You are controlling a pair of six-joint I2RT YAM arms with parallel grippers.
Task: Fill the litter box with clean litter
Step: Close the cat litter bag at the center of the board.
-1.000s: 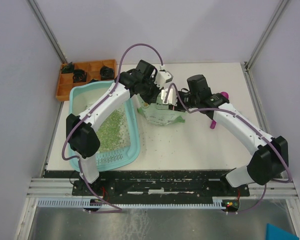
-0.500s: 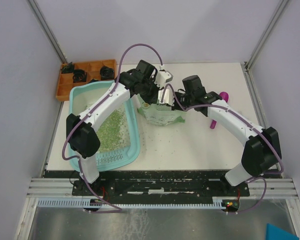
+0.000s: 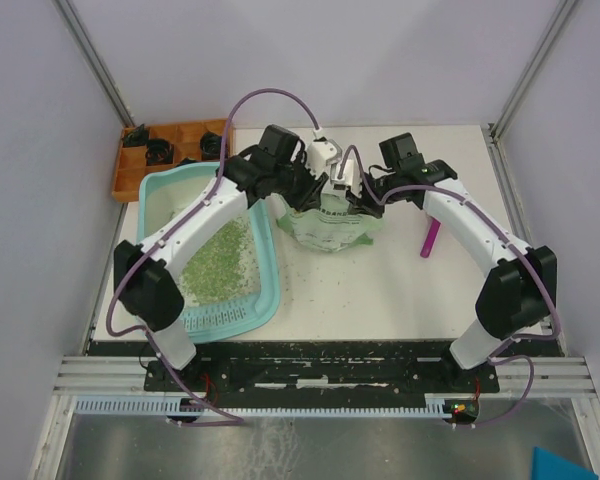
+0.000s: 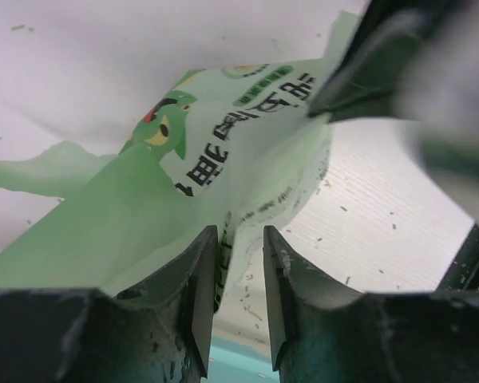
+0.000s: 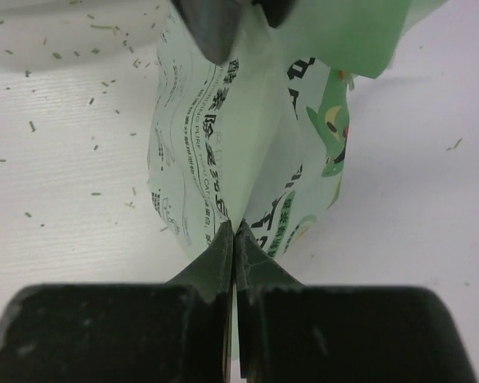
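Note:
The light-teal litter box (image 3: 175, 205) lies at the left of the table, with a patch of green clean litter (image 3: 215, 262) on its floor. A pale green printed bag (image 3: 330, 230) stands just right of it. My right gripper (image 5: 236, 238) is shut on a fold of the bag (image 5: 223, 136) at its top. My left gripper (image 4: 239, 255) is open at the bag's left upper edge. The bag's edge (image 4: 223, 144) hangs between the jaws and rests against one finger only. In the top view both grippers meet over the bag: left gripper (image 3: 318, 190), right gripper (image 3: 348, 193).
An orange compartment tray (image 3: 170, 150) with black parts sits behind the litter box. A magenta scoop (image 3: 430, 238) lies on the table at the right, under the right arm. Loose granules (image 3: 340, 280) are scattered on the white table in front of the bag.
My right gripper has shut on the bag's top. My left gripper has opened, letting go of the bag's edge. The bag's top has spread out.

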